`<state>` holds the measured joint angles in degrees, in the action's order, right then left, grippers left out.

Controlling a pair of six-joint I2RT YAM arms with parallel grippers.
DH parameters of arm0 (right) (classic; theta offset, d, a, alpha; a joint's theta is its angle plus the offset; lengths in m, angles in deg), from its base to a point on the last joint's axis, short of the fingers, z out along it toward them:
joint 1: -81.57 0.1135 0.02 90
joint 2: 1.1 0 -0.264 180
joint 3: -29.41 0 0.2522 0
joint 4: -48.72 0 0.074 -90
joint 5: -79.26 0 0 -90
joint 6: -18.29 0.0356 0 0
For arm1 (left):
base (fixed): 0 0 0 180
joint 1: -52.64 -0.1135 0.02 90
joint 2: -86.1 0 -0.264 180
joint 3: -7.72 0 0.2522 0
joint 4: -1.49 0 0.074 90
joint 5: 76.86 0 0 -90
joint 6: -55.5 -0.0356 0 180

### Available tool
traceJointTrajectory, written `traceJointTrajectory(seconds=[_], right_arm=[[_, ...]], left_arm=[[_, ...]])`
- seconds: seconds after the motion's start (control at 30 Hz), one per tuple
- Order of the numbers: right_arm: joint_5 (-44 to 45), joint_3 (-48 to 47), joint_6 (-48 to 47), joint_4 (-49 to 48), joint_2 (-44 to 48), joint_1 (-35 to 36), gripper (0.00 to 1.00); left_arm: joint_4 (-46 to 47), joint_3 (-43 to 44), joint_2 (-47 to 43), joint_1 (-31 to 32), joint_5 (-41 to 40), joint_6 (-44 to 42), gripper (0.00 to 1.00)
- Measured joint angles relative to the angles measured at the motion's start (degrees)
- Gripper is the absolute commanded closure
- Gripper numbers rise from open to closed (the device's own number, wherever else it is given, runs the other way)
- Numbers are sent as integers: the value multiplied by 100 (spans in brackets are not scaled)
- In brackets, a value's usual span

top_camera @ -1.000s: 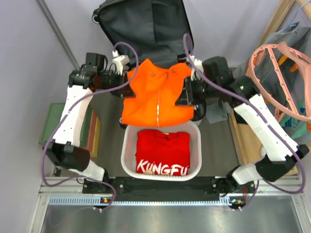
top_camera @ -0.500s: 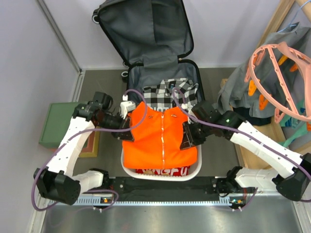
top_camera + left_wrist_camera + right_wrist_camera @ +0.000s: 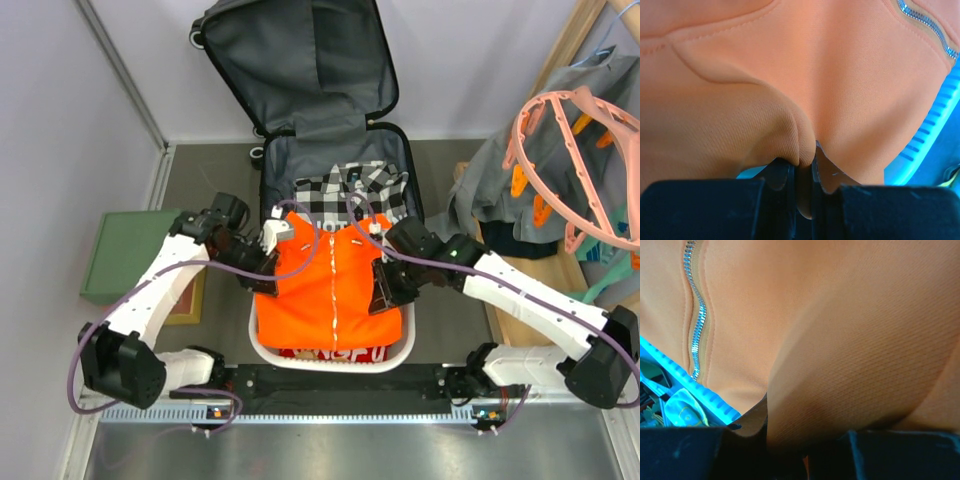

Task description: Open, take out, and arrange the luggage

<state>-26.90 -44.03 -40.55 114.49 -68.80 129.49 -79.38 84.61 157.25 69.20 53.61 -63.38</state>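
Observation:
The luggage (image 3: 300,70) lies open at the back, its dark grey lining showing, with a black-and-white checked shirt (image 3: 345,186) in the lower half. An orange zip jacket (image 3: 330,285) hangs spread over the white perforated basket (image 3: 262,345). My left gripper (image 3: 268,262) is shut on the jacket's left edge; the fold shows pinched between its fingers in the left wrist view (image 3: 805,160). My right gripper (image 3: 385,285) is shut on the jacket's right edge, which fills the right wrist view (image 3: 805,440). A red shirt (image 3: 330,353) peeks out under the jacket.
Green-topped stacked boxes (image 3: 125,255) stand at the left. Grey clothes (image 3: 500,200) and a pink hanger ring (image 3: 570,160) hang at the right over a wooden board (image 3: 505,300). Grey walls close in on the left and back.
Both grippers have carried the orange jacket from above the suitcase toward me and lowered it over the basket, covering the red shirt. The checked shirt in the luggage has come into view.

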Motion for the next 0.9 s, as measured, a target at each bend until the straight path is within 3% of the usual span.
traceJointTrajectory(seconds=[0.13, 0.17, 0.23, 0.3, 0.37, 0.47, 0.53, 0.63, 0.7, 0.73, 0.8, 0.83, 0.9], right_arm=[[31, 133, -7, -33, -177, 22, 100], [76, 175, -13, -28, -260, 37, 100], [195, 221, -50, 0, -411, 76, 92], [313, 229, -70, 24, -457, 111, 78], [428, 212, -109, 76, -455, 149, 62], [763, 4, -195, 481, -442, 203, 48], [1056, -313, -269, 859, -431, 267, 46], [1499, -1010, -404, 1266, -361, 474, 44], [1746, -1462, -468, 1421, -264, 590, 46], [1869, -1652, -494, 1510, -219, 616, 60], [2238, -1982, -551, 1648, -127, 632, 78], [2474, -2096, -562, 1672, -90, 634, 94], [2938, -2205, -592, 1644, -61, 632, 100]], left_arm=[[22, 0, 96, 372, -264, -138, 95], [31, 0, 144, 481, -343, -151, 84], [48, 0, 247, 664, -474, -170, 71], [63, 0, 304, 717, -599, -186, 55], [22, 57, 317, 715, -804, -219, 50], [-109, 398, 343, 708, -1178, -238, 40], [-208, 870, 352, 704, -1373, -240, 35], [-271, 1506, 339, 699, -1491, -256, 36], [-205, 1834, 302, 699, -1495, -229, 45], [-144, 1895, 245, 704, -1478, -197, 49], [-9, 1862, 114, 750, -1471, -81, 57], [96, 1797, 66, 780, -1473, -4, 57], [391, 1554, 20, 859, -1515, 190, 57]])
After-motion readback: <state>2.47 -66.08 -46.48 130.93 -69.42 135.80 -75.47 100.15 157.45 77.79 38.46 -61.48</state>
